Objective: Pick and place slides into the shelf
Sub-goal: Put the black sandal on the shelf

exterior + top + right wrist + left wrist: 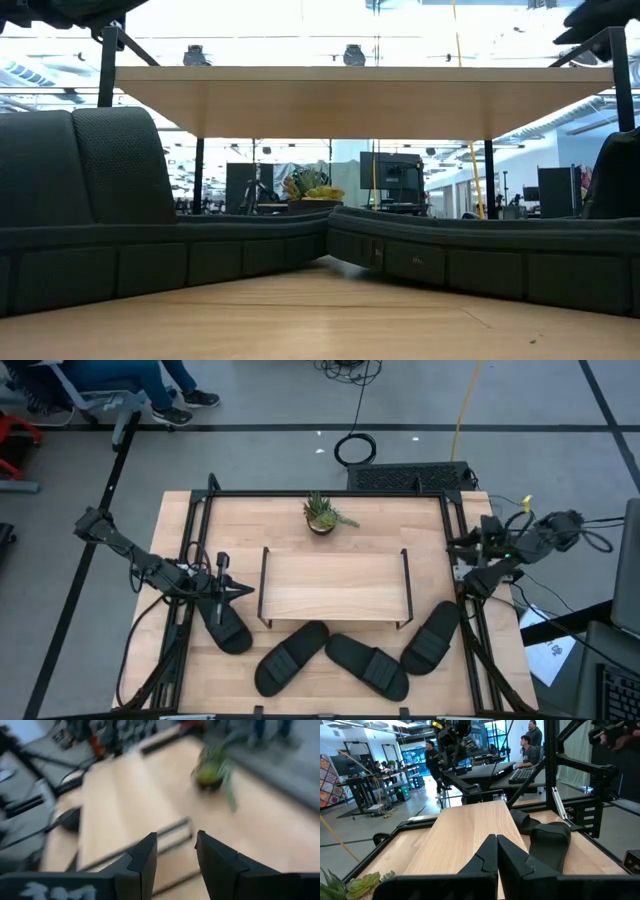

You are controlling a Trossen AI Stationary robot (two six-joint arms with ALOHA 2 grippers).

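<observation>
Four slides on the table in front of the shelf, none held.

Shelf (335,583) sits mid-table, top board bare, potted plant (321,513) behind it. Slides lie in a row along the front: slide 1 (224,624) at the shelf's left front corner, slide 2 (291,657) and slide 3 (367,665) angled toward each other in the middle, slide 4 (432,636) at the right. Left gripper (222,588) hangs high above slide 1, fingers (487,855) pressed together, empty. Right gripper (174,851) sits at the table's right edge, jaws narrowly parted, empty.
</observation>
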